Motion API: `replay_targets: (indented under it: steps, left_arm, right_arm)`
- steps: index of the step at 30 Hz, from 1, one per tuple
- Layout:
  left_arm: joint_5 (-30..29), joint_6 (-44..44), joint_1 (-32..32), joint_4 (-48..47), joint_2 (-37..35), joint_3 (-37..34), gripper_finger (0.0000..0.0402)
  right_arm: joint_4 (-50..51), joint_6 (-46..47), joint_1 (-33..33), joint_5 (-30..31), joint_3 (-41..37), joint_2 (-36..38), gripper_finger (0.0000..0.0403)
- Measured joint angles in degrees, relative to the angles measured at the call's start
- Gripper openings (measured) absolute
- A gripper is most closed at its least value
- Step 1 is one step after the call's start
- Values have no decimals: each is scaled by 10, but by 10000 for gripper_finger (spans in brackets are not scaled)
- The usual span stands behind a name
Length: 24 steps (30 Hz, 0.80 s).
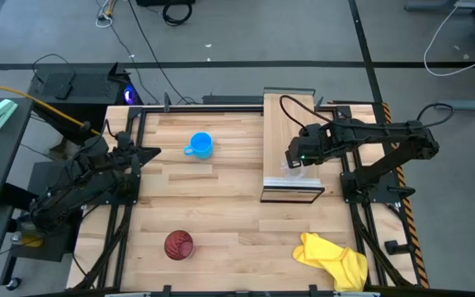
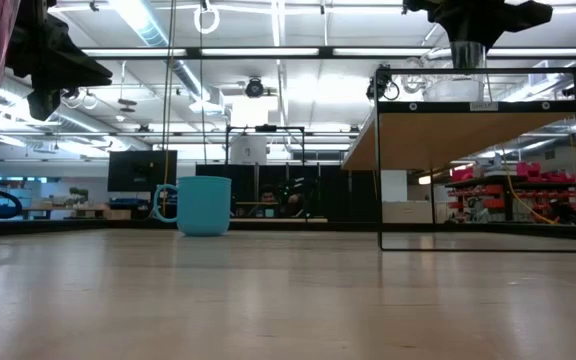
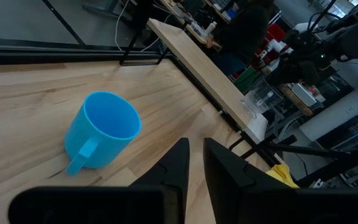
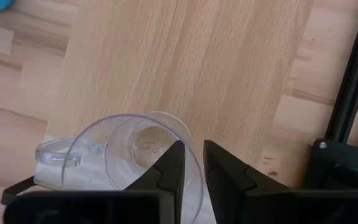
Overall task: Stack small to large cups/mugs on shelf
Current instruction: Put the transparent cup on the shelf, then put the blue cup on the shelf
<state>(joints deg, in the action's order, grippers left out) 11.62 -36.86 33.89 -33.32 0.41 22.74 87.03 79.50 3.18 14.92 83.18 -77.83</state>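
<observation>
Placement of the clear plastic cup [image 4: 135, 152] on the shelf [image 1: 289, 124] is what the next move turns on. The cup stands upright at the shelf's near end, by the pale striped front edge, mouth up, long axis vertical. The right gripper [image 1: 295, 157] sits directly over it, looking straight down. In the right wrist view its two fingers are nearly together at the cup's rim, w/ only a slim gap between them. Whether those jaws pinch the cup wall or have let go, I cannot tell.

The blue mug [image 1: 199, 145] stands upright on the counter [image 1: 221, 214], left of the shelf and toward the far side, handle toward the left. The left gripper [image 3: 194, 165] is well nearer to it than the right one; it hangs at the counter's left edge, aimed at the mug, jaws close together and holding nothing. The mug lies ahead of them, apart, not touching.

The dark red tumbler [image 1: 178, 245] stands near the front of the counter, left of centre, well apart from both arms. A yellow cloth [image 1: 332, 257] lies crumpled at the near right, clear of the shelf.

Judgement: smallest vessel is at its spot; mug likely next, prob. for the left arm. The far length of the shelf is bare, so there's room.
</observation>
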Motion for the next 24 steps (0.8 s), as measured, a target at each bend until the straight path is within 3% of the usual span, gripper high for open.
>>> replay_targets:
  steps: [16,24]
  left_arm:
    - [0,-1,0,8,0,0,62]
    - [0,-28,0,132,33,0,64]
  right_arm:
    - [-1,18,18,0,0,93,65]
    - [-1,24,39,1,0,153,65]
